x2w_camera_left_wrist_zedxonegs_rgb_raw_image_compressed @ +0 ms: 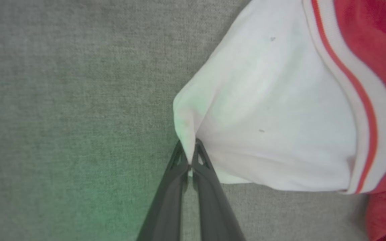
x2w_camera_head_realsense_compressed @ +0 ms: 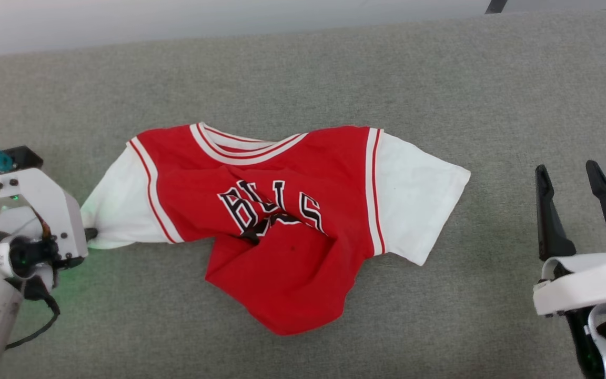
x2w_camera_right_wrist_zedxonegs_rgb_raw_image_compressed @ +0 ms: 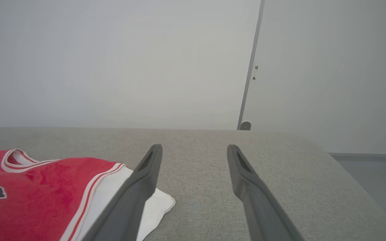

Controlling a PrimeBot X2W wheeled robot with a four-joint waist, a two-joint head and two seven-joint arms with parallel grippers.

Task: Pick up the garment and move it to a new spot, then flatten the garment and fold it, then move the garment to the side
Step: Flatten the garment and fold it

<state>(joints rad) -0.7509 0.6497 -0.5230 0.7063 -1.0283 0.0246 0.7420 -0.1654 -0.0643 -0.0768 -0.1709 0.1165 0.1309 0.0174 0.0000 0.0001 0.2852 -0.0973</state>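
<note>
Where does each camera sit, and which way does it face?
Head view: on the head, facing down at the red jersey T-shirt on the grey surface; left gripper and right gripper show.
Left wrist view: along its fingers, shut on the white sleeve.
Right wrist view: along open fingers, toward the wall.
All share the T-shirt.

One garment (x2w_camera_head_realsense_compressed: pixel 292 252), two pincers, left pincer (x2w_camera_left_wrist_zedxonegs_rgb_raw_image_compressed: pixel 190 152) and right pincer (x2w_camera_head_realsense_compressed: pixel 567 171), one grey cushioned surface (x2w_camera_head_realsense_compressed: pixel 334 68)
</note>
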